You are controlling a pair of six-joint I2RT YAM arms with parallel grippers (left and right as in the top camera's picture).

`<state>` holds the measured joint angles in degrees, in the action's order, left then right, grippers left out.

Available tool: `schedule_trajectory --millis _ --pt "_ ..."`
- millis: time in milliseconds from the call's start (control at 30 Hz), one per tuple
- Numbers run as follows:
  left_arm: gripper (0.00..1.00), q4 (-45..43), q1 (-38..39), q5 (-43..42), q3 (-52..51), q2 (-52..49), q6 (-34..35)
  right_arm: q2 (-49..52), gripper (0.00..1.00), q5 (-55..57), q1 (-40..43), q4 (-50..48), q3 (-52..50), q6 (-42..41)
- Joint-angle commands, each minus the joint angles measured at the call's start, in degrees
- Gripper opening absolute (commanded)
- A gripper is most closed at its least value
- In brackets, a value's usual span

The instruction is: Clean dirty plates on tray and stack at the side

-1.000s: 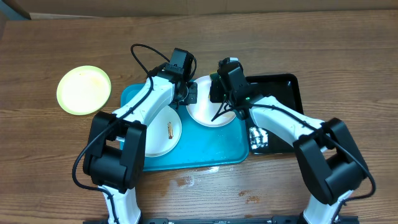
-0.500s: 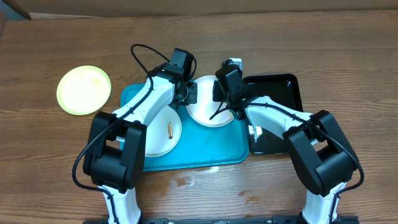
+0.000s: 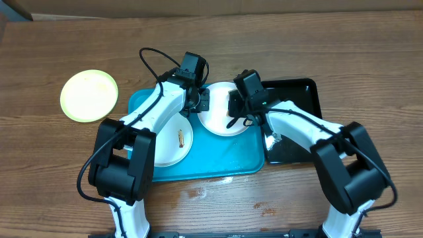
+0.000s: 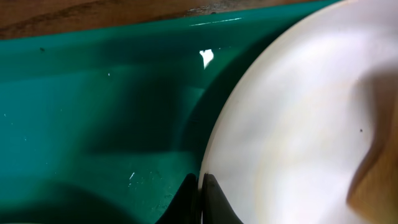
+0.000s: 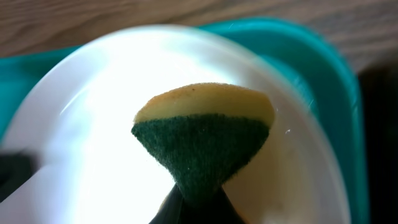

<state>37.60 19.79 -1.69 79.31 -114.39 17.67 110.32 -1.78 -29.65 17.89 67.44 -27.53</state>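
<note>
On the turquoise tray (image 3: 225, 155) lie two white plates. My left gripper (image 3: 203, 100) is shut on the left rim of the far plate (image 3: 218, 123); in the left wrist view its fingertips (image 4: 201, 186) pinch that plate's edge (image 4: 298, 124) above the tray floor (image 4: 93, 112). My right gripper (image 3: 232, 108) hangs over the same plate, shut on a yellow and green sponge (image 5: 202, 134) whose green side faces the camera, just above the plate (image 5: 93, 155). The near plate (image 3: 173, 140) carries a brown smear. A pale yellow-green plate (image 3: 89, 96) sits on the table to the left, off the tray.
A glossy black tray (image 3: 297, 99) lies right of the turquoise one, with something shiny (image 3: 272, 144) in its near left corner. Small wet spots (image 3: 198, 192) mark the wooden table in front of the tray.
My right gripper has carried the sponge a little toward the near side, from the plate's far rim to over its middle. The left gripper has kept its hold on the rim.
</note>
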Motion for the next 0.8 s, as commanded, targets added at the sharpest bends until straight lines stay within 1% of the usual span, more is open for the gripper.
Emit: schedule_trajectory --millis 0,67,133,300,467,533,633,700,767 --pt "0.04 -0.22 0.20 0.20 -0.44 1.88 0.37 -4.55 0.04 -8.17 0.20 0.48 0.57 -1.44" --pt "0.04 -0.22 0.20 0.20 -0.44 1.88 0.37 -5.01 0.04 -11.98 0.20 0.90 0.57 -1.44" --pt "0.04 -0.22 0.20 0.20 -0.44 1.88 0.37 -4.98 0.04 -13.27 0.20 1.92 0.57 -1.44" --pt "0.04 -0.20 0.20 0.20 -0.44 1.88 0.37 -4.72 0.04 -4.15 0.04 7.17 0.39 -1.44" --pt "0.04 -0.22 0.15 0.20 -0.44 1.88 0.39 -4.46 0.04 -3.80 0.04 9.44 0.28 -2.73" --pt "0.04 -0.37 0.15 0.20 -0.44 1.88 0.39 -4.04 0.04 -2.64 0.04 9.29 0.17 -2.75" --pt "0.04 -0.39 0.15 0.20 -0.44 1.88 0.37 -3.78 0.04 3.61 0.04 8.09 0.17 -2.73" --pt "0.04 -0.42 0.15 0.20 -0.44 1.88 0.37 -3.78 0.04 7.02 0.35 6.12 0.17 -2.73" --pt "0.04 -0.42 0.15 0.20 -0.44 1.88 0.35 -3.78 0.04 8.17 1.09 3.10 0.17 -2.73"
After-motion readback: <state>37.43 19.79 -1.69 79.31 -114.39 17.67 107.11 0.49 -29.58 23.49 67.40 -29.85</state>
